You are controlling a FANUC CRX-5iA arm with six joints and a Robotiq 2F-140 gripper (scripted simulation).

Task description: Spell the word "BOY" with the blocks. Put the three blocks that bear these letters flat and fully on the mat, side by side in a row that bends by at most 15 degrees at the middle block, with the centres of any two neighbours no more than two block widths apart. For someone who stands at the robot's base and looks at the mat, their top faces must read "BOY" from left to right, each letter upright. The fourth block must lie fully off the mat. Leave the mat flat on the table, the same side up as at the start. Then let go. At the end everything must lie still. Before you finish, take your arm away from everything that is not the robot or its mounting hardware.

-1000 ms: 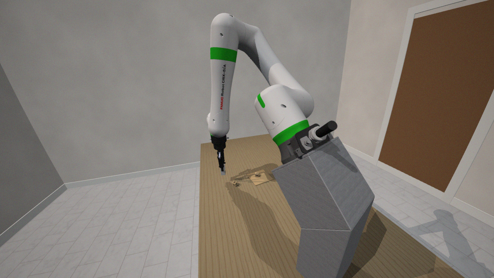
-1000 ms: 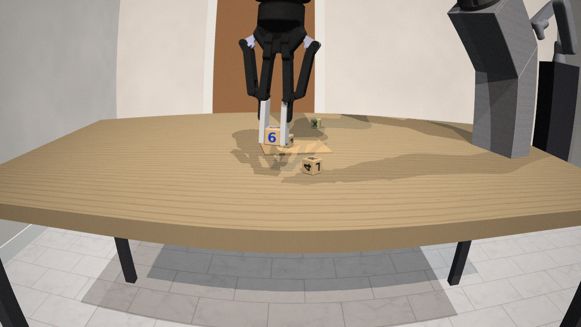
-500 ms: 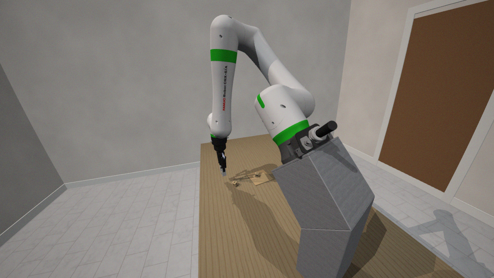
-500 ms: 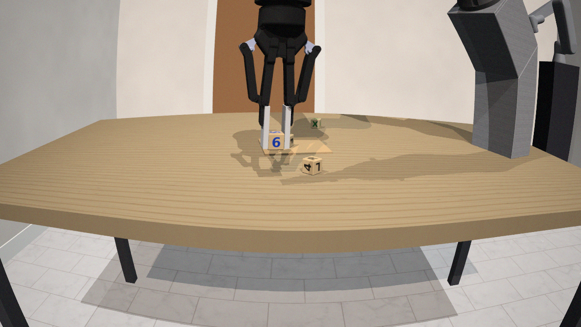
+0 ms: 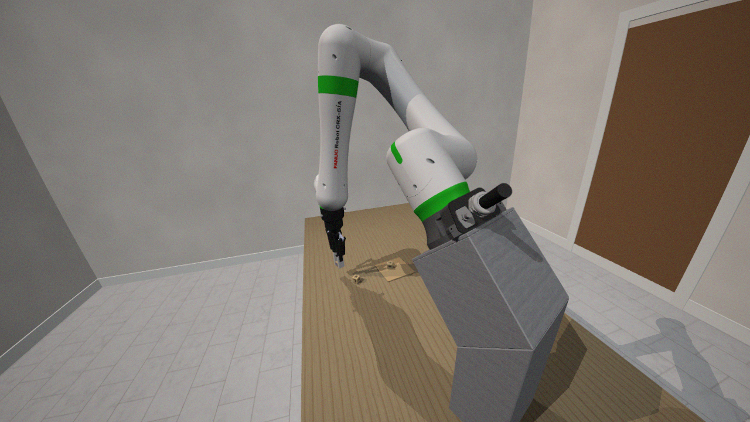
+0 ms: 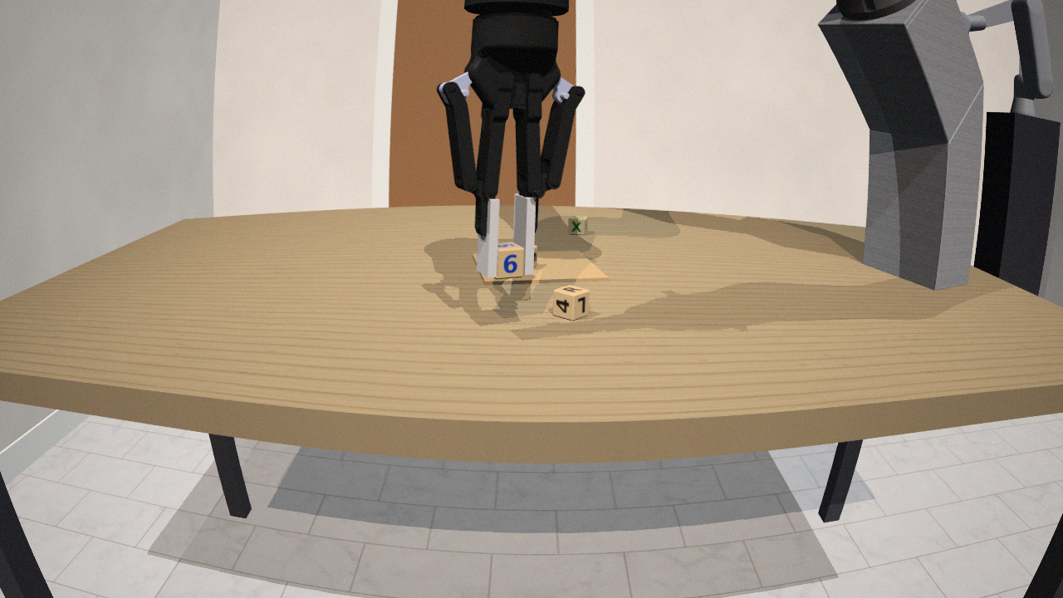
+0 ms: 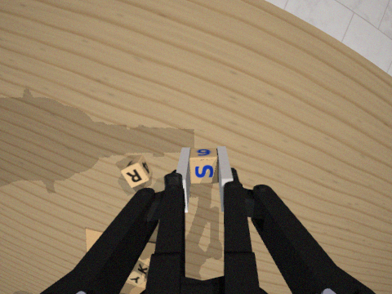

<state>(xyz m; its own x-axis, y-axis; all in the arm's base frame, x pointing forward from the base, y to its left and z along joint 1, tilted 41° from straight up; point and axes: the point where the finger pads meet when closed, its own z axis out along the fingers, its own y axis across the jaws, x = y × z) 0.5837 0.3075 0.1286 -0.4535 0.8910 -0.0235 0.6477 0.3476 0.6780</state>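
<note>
The end effector is pinching a blue-lettered block between two flat, pale grey fingers, one against each side. The block sits low between their tips and looks raised off the worktop. Its top carries an S, its side an upright 6 in the exterior view.

The square mat is thin, smooth and paler than the worktop, whose light wood has long wavy grain. On the mat stands a black-lettered block; Y and K are legible on it in the wrist view, while the exterior view mostly hides it behind a finger.

Off the mat, on the wood, rests the R block, with R on top and a sideways 4 on one side; another black mark there is uncertain. A green X marks the side of another block, also off the mat, on its far side in the exterior view.

The blocks are tan cubes. The smooth white arm has green bands and reads "FANUC Robot CRX-5iA", FANUC in red.
</note>
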